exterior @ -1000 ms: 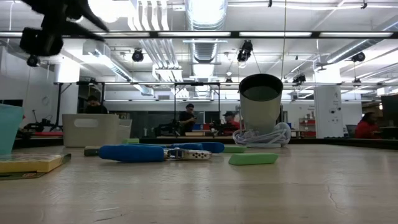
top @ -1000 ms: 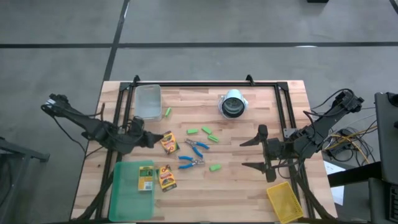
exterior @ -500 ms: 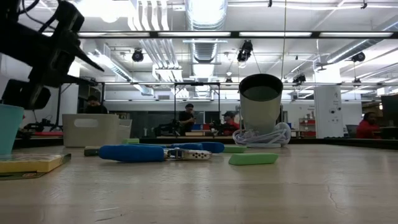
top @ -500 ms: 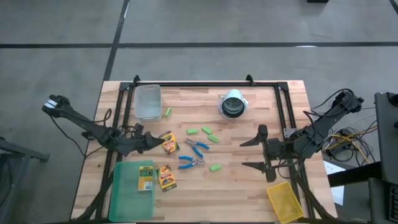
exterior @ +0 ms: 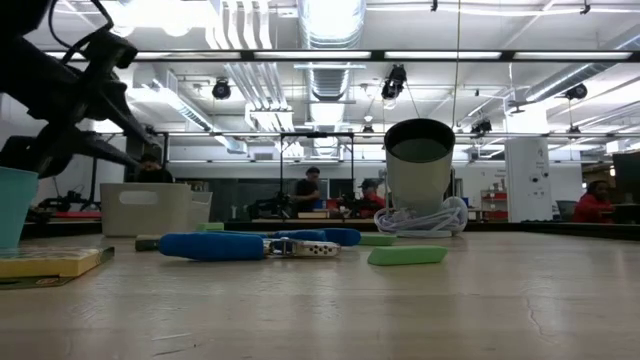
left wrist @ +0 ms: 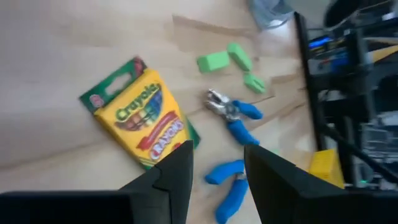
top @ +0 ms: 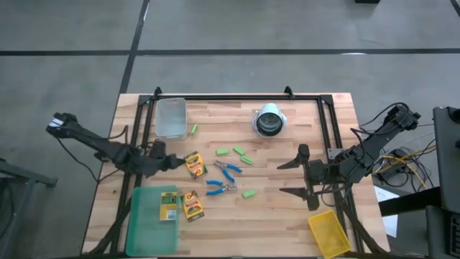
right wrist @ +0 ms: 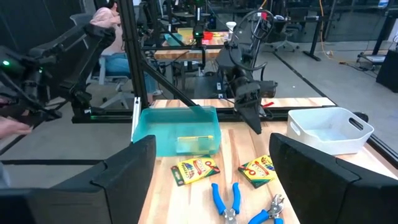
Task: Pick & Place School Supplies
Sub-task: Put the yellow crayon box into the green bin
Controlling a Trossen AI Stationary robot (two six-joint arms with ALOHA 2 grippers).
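Left gripper point(left wrist: 214, 165), part open and empty, hovers by the "Crayola Crayons" box point(left wrist: 142, 119).

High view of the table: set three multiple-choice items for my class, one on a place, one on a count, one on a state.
1. What lies in the green tray?
A. a pair of scissors
B. a crayon box
C. a green eraser

2. How many pairs of blue-handled scissors are on the table?
A. one
B. two
C. four

3. How is the right gripper?
A. open and empty
B. shut on a crayon box
C. shut on scissors

Answers:
1 B, a yellow-and-green box sits inside the tray's rim.
2 B, two pairs lie near the table's middle, one just above the other in the picture.
3 A, its fingers stand wide apart over bare wood with nothing between them.
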